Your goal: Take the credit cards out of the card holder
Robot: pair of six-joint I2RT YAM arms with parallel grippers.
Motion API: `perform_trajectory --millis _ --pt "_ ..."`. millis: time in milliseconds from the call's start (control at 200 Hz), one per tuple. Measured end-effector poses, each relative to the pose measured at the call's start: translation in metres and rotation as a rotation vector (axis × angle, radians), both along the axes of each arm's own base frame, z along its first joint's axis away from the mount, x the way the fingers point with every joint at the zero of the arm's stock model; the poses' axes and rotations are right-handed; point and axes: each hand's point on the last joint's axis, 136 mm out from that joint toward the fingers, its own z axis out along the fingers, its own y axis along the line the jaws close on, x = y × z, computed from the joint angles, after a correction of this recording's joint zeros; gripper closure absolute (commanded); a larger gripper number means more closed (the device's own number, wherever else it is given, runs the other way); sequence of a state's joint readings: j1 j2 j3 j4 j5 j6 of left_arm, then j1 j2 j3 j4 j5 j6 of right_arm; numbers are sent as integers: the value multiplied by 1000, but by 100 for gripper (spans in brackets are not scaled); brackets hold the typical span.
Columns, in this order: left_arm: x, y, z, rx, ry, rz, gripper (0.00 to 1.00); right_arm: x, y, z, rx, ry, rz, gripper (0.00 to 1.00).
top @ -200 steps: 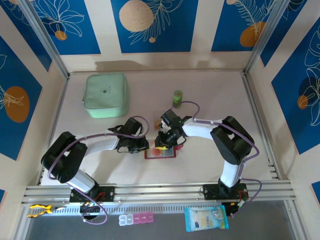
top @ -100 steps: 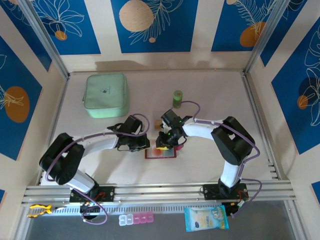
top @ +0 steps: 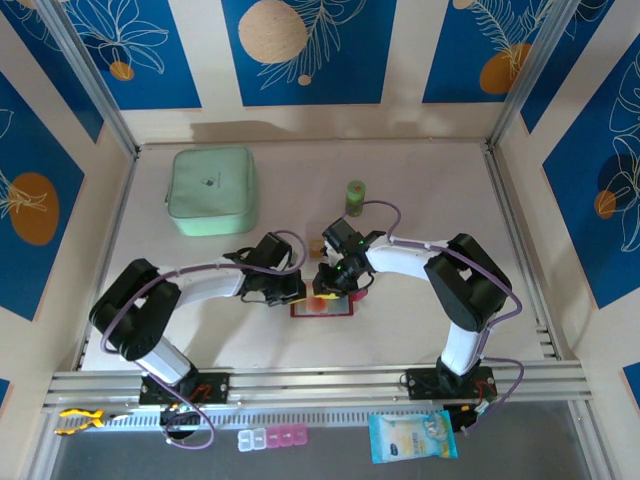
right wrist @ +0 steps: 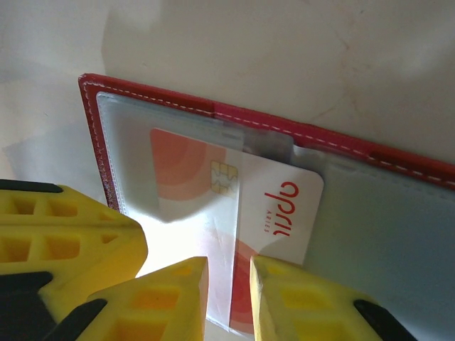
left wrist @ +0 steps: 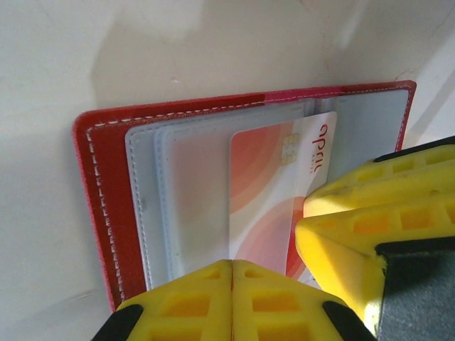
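the left gripper (top: 291, 291) has slid right to the open card holder (top: 322, 309) in the middle of the table (top: 430, 190) and pressed its fingers together at the holder's left edge, likely pinning it. the right gripper (right wrist: 229, 298) hangs over the credit card (right wrist: 277, 206), fingers a narrow gap apart. the card sits partly out of its clear pocket (right wrist: 138, 153), not yet free.

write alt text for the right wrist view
An open red card holder lies flat, a credit card partly out of its clear pocket. The right end effector, yellow fingers slightly apart, sits over the card's near edge.
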State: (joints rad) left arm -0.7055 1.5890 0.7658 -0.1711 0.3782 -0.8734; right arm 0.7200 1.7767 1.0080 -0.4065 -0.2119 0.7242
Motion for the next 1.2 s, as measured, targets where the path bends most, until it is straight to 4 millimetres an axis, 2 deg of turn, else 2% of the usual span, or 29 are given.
perform_trajectory --millis 235,500,780,1200 --pt "-1 -1 -6 4 20 3 95 0 0 2 5 -6 2 75" --pt "-1 -2 -7 0 21 4 96 6 -2 21 45 -41 -24 73" --pt "-1 -2 -7 1 22 4 96 0 -18 7 33 11 -62 71" --pt "-1 -2 -7 2 23 4 96 -2 -10 5 89 38 -64 71"
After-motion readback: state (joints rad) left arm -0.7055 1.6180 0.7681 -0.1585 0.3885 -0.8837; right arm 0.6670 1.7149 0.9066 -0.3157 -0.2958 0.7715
